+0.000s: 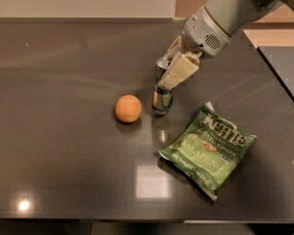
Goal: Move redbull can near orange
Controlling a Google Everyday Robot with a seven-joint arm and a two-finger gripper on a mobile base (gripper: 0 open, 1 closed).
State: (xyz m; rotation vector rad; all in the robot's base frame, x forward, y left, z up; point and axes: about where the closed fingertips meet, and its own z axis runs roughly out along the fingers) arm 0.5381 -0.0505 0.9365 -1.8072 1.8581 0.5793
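The redbull can (162, 100) is held upright a little above the dark table, just right of the orange (128, 108), with a small gap between them. My gripper (170, 77) comes down from the upper right and is shut on the can's upper part, its cream fingers (179, 71) covering most of the can's side. Only the can's lower end and a bit of its silver top show.
A green Kettle jalapeño chip bag (208, 148) lies flat to the lower right of the can. The dark table (63, 170) has its right edge at the far right and its front edge along the bottom. My arm (225, 13) reaches in from the upper right.
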